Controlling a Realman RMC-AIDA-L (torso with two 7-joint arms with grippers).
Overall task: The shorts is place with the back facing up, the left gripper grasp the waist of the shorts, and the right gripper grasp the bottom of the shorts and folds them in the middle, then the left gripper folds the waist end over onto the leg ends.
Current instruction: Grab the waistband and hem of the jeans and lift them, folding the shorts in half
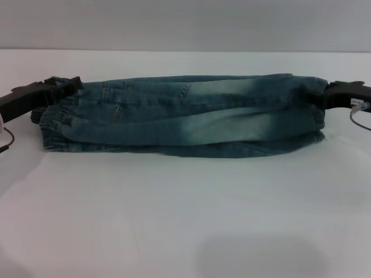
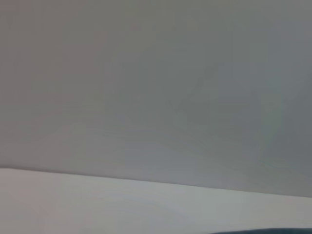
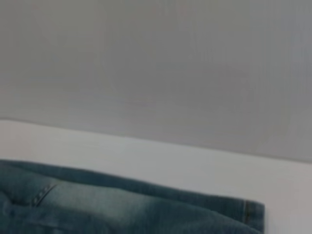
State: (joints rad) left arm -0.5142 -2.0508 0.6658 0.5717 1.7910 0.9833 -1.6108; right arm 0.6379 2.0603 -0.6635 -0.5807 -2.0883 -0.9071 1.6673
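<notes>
Here, table (image 1: 185, 220): a white surface is seen filling the lower three quarters of the head view, with a pale grey wall (image 1: 185, 23) shown behind it along the top of the frame.

Shorts (image 1: 185, 116): a long blue denim band is laid across the middle of the head view, folded lengthwise into stacked layers; it is stretched from the left edge region to the right edge region of the frame.

Waist end (image 1: 55, 124): the puckered elastic band is found at centre left of the head view, with pocket stitching just to its right.

Bottom of the shorts (image 3: 251, 210): a stitched hem corner is shown at lower right of the right wrist view; in the head view this end is placed at centre right.

Left gripper (image 1: 72, 86): it is seen at upper left of the denim band, touching the waist end; its jaws are opening there.

Right gripper (image 1: 319, 95): it is seen at centre right of the head view, its tip buried in the denim; the jaws are part open at the leg end.

Left wrist view: only wall, table and a dark sliver at the lower edge are shown.
</notes>
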